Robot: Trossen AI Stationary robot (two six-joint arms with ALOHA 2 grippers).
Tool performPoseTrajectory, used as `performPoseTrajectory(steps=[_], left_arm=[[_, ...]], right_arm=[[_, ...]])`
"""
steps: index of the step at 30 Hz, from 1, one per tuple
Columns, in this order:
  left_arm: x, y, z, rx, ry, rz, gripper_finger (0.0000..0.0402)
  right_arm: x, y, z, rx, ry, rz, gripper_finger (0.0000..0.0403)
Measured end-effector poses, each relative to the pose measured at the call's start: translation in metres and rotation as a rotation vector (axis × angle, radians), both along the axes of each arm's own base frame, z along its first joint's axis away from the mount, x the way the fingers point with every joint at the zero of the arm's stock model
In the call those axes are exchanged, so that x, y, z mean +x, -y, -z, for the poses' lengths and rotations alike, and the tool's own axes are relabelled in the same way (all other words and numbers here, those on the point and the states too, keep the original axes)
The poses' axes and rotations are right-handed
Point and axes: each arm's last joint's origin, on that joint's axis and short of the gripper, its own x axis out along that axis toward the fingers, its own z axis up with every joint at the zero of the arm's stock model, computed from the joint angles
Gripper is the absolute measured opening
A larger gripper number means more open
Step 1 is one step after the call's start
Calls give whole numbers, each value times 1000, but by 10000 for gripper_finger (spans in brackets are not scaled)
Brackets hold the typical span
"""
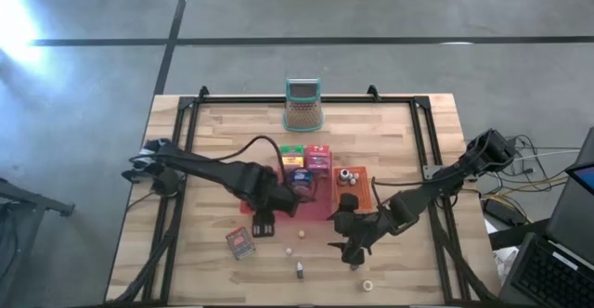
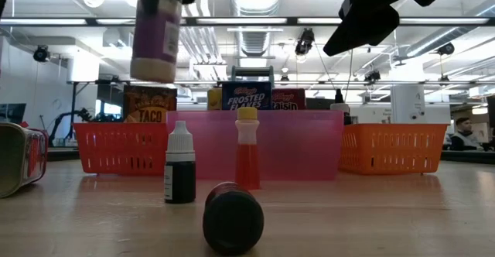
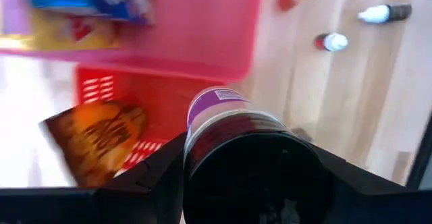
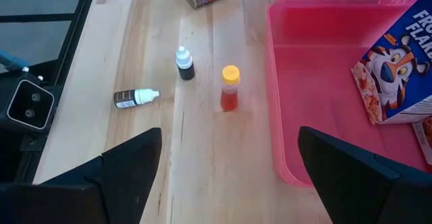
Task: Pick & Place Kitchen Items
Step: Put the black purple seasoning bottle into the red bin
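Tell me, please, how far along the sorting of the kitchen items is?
Partly done: cereal boxes already sit in the pink tray. The left hand holds a purple-labelled jar aloft. The right hand is open and empty. Three small bottles remain on the table.

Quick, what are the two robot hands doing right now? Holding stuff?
Left gripper: closed on a purple-labelled jar, above the trays.
Right gripper: open, holding nothing, over the table beside the pink tray.
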Motion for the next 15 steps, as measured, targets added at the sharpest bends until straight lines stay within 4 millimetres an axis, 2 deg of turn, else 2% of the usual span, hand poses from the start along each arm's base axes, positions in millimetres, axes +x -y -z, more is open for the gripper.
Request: performPoseTrajectory(steps=[9, 15], left_arm=[[-22, -10, -29, 67, 111, -64, 226], [-32, -14, -25, 76, 138, -101, 227]], right_arm=[[-1, 0, 1, -3, -5, 0, 313], [-2, 1, 2, -16, -24, -2, 291]])
